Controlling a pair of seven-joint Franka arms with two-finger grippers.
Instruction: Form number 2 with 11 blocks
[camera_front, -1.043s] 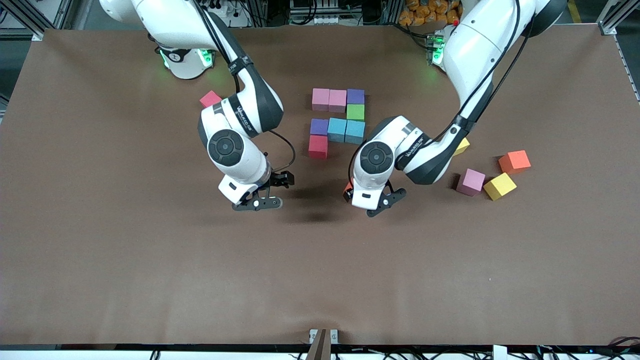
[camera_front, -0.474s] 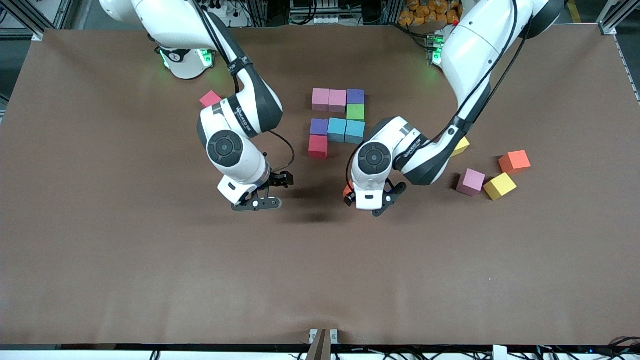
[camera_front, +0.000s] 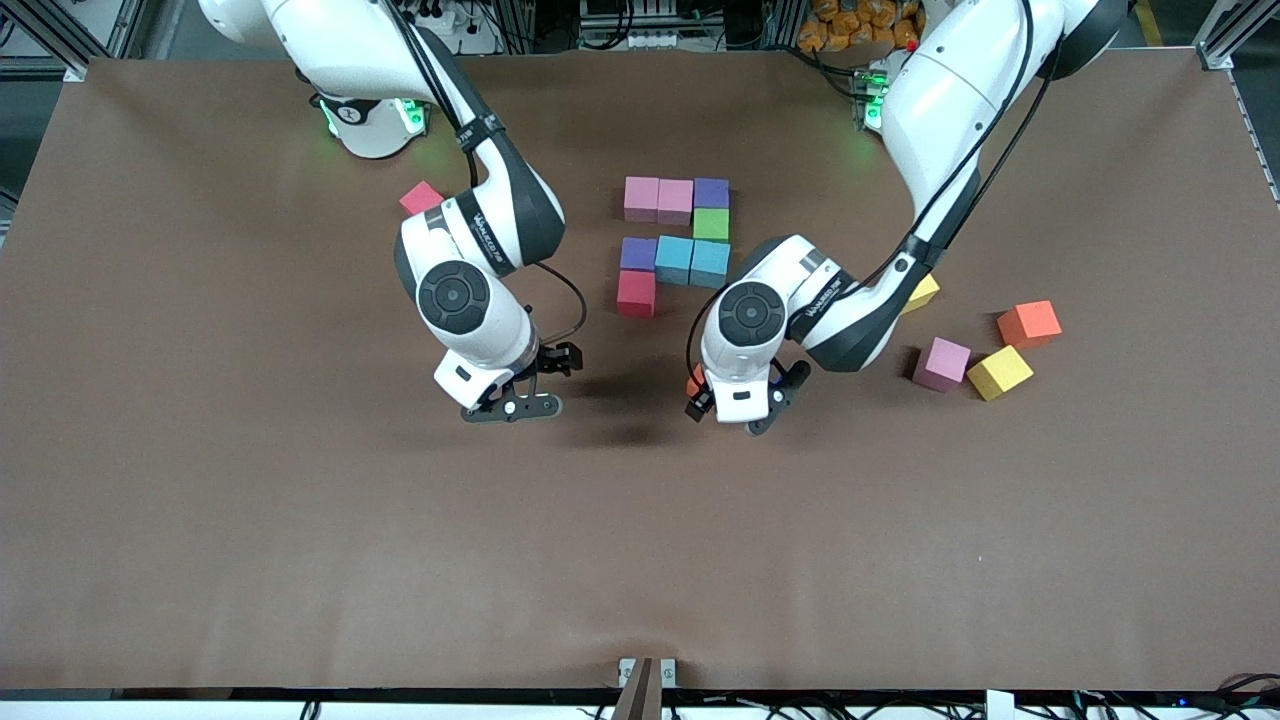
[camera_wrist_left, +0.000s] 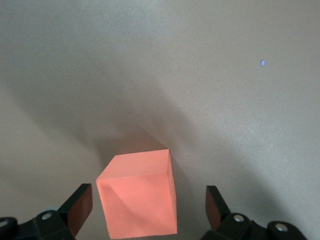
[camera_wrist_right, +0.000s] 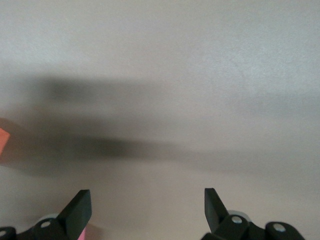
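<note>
Front view: the left gripper (camera_front: 733, 408) has been swung round over a red-orange block (camera_front: 694, 381), nearer the camera than the unfinished number 2 (camera_front: 676, 243), while the right gripper (camera_front: 520, 392) waits spread over bare table (camera_front: 300, 520); left wrist view: wide fingers (camera_wrist_left: 79, 207) straddle the block untouched, so a grasp is judged next; right wrist view: nothing is held.

blocks (camera_front: 676, 232) look like matte foam, soft flat colour, no shine. orange block (camera_wrist_left: 138, 199) close up: fine-grained matte faces, crisp edges. table (camera_front: 640, 540) has a brown matte cover w/ faint creases, cloth- or paper-like. arm shells glossy white plastic, joints black. fingers (camera_wrist_left: 79, 207) matte black plastic w/ metal screws.
</note>
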